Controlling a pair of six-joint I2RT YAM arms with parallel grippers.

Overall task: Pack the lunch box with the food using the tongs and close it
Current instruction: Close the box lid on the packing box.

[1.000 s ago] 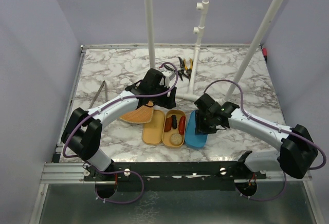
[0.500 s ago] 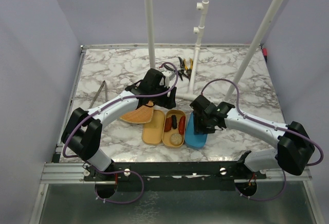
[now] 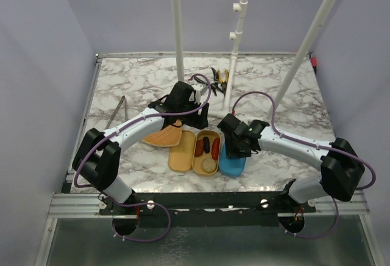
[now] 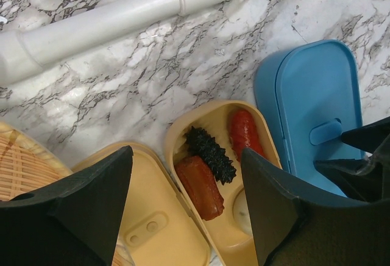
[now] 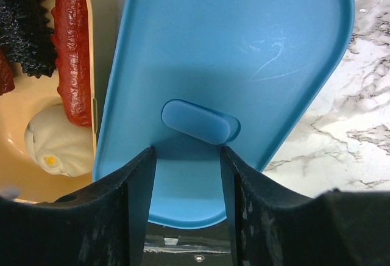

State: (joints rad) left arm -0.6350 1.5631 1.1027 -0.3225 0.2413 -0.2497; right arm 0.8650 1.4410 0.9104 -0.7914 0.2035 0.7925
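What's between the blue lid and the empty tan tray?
The other tan tray, holding the food, lies between the empty tray and the blue lid. Clearest in the left wrist view.

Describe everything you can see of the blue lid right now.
The blue lid is a smooth, plastic-looking oblong with rounded ends, a faint scratch and a small raised oval tab on top. It lies flat, tab up, on a blue box, its long side against the beige food tray. The right gripper hangs over its middle, jaws apart near the tab; contact cannot be told.
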